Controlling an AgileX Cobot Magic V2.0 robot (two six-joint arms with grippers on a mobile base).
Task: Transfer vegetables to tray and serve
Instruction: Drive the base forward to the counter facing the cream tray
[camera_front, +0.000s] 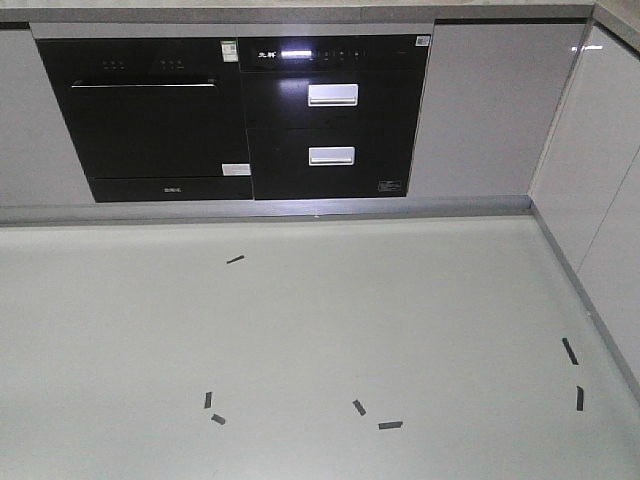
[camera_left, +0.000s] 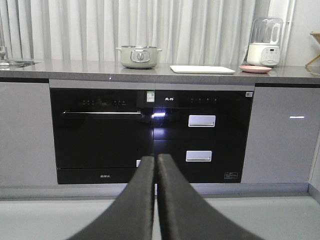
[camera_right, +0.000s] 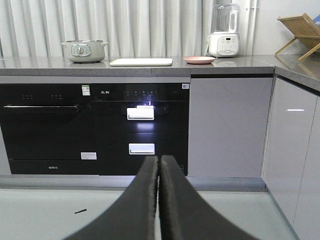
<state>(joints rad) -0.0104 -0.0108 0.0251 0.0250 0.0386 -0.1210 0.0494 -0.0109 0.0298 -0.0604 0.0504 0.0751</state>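
On the desk (camera_left: 75, 66), seen only in wrist views, the tray (camera_left: 202, 69) lies at 1 o'clock of the left hand (camera_left: 155, 158). Left hand and right hand (camera_right: 159, 158): fingers pressed together, holding nothing. Front view shows the floor (camera_front: 300, 330).

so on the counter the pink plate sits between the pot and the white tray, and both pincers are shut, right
Not quite. It is the tray that lies between the pot and the pink plate, as the right wrist view shows. The left pincer and right pincer are indeed shut.
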